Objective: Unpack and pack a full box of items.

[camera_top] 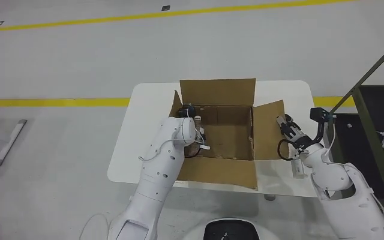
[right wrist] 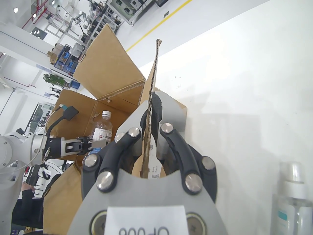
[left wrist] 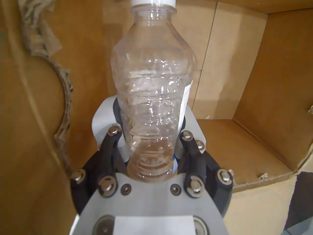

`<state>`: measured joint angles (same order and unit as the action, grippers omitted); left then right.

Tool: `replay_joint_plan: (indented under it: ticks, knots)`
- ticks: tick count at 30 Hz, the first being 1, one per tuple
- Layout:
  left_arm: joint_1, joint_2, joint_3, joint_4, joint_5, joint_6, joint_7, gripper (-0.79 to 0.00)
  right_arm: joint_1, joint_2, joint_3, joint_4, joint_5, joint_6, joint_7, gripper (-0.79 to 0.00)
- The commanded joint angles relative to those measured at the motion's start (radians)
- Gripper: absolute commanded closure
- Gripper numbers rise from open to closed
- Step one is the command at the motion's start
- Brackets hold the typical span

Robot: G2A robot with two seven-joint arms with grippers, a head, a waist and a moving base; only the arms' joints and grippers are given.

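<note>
An open cardboard box [camera_top: 221, 94] stands on the white table [camera_top: 147, 129]. My left gripper [left wrist: 150, 123] is inside the box by its left wall, shut on the lower body of a clear plastic bottle [left wrist: 151, 81] with a white cap. From the right wrist view the bottle [right wrist: 102, 129] lies on its side in the left gripper [right wrist: 96, 145]. My right gripper [right wrist: 153, 110] is shut on the edge of the box's right flap [right wrist: 153, 74], which is folded outward. In the top view the right gripper [camera_top: 283, 123] is at that flap [camera_top: 268, 129] and the left gripper [camera_top: 191, 113] is at the box's left wall.
A clear spray bottle [right wrist: 292, 196] [camera_top: 297, 168] lies on the table to the right of the box, close to my right arm. The box floor [left wrist: 247, 152] near the bottle is bare cardboard. A torn, curved cardboard edge [left wrist: 66, 103] lines the left wall.
</note>
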<state>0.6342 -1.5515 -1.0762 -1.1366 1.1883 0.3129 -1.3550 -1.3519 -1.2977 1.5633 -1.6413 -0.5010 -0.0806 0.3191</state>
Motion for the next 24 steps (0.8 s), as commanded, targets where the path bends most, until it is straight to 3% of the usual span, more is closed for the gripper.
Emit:
replay_joint_plan:
  ticks: [1, 2, 4, 5, 9, 12, 15, 17, 19, 24]
  knots:
    - [-0.014, -0.004, 0.011, 0.042, 0.006, 0.008, 0.008, -0.068, -0.001, 0.001, 0.0, -0.001, 0.0, -0.009, 0.003, 0.0]
    - [-0.021, -0.006, 0.011, 0.057, -0.006, 0.015, 0.009, -0.203, -0.001, 0.002, 0.001, -0.001, -0.001, -0.011, 0.004, 0.0]
    - [-0.034, -0.01, 0.022, 0.087, -0.001, 0.01, 0.018, -0.699, -0.001, 0.003, 0.002, -0.002, -0.001, -0.013, 0.004, 0.0]
    - [-0.04, -0.012, 0.025, 0.103, -0.004, 0.012, 0.02, -0.785, -0.002, 0.004, 0.002, -0.003, -0.001, -0.014, 0.005, 0.0]
    - [-0.062, -0.02, 0.036, 0.14, -0.022, 0.006, 0.031, -0.785, 0.002, 0.007, 0.007, 0.001, 0.003, -0.014, 0.013, -0.018]
    - [-0.073, -0.025, 0.042, 0.157, -0.031, 0.005, 0.038, -0.785, 0.004, 0.009, 0.009, 0.003, 0.0, -0.011, 0.018, -0.151]
    - [-0.081, -0.027, 0.041, 0.168, -0.039, 0.004, 0.049, -0.785, 0.008, 0.01, 0.008, 0.007, -0.004, -0.011, 0.019, -0.191]
    - [-0.086, -0.027, 0.034, 0.168, -0.048, -0.003, 0.062, -0.785, 0.009, 0.011, 0.006, 0.007, -0.009, -0.011, 0.019, -0.317]
    - [-0.085, -0.027, 0.03, 0.15, -0.055, -0.012, 0.073, -0.785, 0.007, 0.013, 0.011, 0.002, -0.019, -0.01, 0.014, -0.779]
    - [-0.066, -0.018, 0.015, 0.044, -0.033, -0.035, 0.085, -0.785, -0.012, 0.023, 0.063, -0.039, -0.074, 0.011, -0.008, -0.785]
